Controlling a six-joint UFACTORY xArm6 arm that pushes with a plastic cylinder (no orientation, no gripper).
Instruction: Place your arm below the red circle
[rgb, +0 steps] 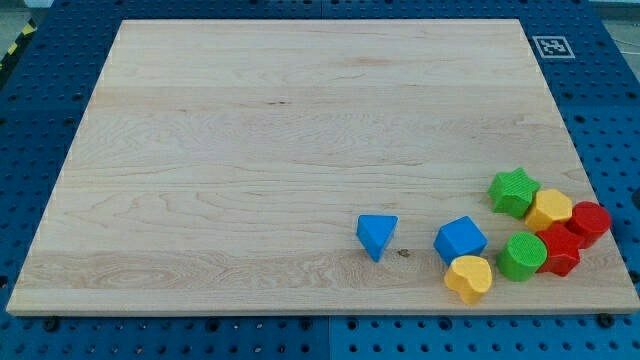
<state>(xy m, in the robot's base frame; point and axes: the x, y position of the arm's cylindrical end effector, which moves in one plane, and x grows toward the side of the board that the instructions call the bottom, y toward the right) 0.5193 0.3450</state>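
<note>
The red circle (588, 222) is a round red block at the view's right edge of the wooden board (250, 150), near the bottom. It touches a yellow hexagon-like block (549, 209) on its left and a red star-shaped block (559, 250) below-left. My tip and the rod do not show in the camera view.
A green star (513, 191) lies up-left of the yellow block. A green round block (522, 256), a yellow heart-like block (469, 278), a blue cube (460, 241) and a blue triangle (376, 235) lie along the bottom right. A marker tag (552, 46) sits at the top right corner.
</note>
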